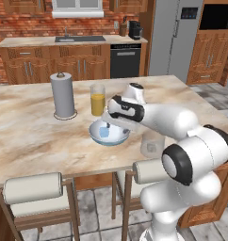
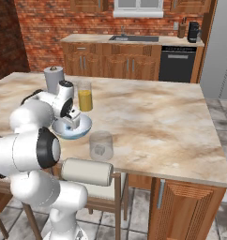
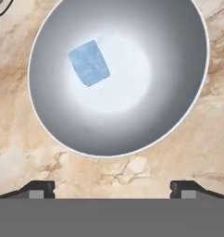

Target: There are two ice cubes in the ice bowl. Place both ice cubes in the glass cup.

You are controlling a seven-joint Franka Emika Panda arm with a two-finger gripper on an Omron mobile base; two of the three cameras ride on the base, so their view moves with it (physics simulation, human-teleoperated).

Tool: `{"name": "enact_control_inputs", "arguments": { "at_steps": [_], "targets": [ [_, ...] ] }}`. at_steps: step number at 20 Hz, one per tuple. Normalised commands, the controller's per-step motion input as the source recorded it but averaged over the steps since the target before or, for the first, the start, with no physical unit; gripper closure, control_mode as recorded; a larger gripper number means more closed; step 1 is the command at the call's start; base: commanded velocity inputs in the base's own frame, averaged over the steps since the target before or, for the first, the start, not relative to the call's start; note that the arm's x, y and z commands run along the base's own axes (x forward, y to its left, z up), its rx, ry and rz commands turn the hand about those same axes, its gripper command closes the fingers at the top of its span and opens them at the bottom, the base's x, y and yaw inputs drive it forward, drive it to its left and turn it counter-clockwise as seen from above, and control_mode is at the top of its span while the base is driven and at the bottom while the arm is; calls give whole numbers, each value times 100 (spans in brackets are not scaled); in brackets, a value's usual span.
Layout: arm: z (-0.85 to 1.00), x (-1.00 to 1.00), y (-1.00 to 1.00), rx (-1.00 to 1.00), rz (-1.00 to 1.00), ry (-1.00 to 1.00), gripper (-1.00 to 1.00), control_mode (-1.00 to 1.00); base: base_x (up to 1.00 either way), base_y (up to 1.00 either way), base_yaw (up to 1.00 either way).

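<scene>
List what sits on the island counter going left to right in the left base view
paper towel roll → glass of orange juice → ice bowl holding the light blue ice cube → glass cup, partly behind the arm, with a whitish cube inside.

Home kitchen: brick wall, sink [image 1: 79, 39], dishwasher [image 1: 125, 60], fridge [image 1: 175, 35].

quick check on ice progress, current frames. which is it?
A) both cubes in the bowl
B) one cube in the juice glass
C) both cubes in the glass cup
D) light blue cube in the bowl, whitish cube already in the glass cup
D: the hand view shows a single light blue ice cube in the ice bowl, and the right base view shows a whitish ice cube inside the glass cup.
</scene>
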Motion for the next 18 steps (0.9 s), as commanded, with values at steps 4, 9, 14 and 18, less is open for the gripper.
{"name": "enact_control_inputs", "arguments": {
  "at_steps": [4,9,14,18],
  "targets": [
    [0,54,58,1,0,-9,-100,-100,0,0,0],
    [-12,62,13,-1,0,0,-100,-100,0,0,0],
    [-27,68,0,0,7,-1,-100,-100,0,0,0],
    [-20,64,0,0,8,1,-100,-100,0,0,0]
  ]
}}
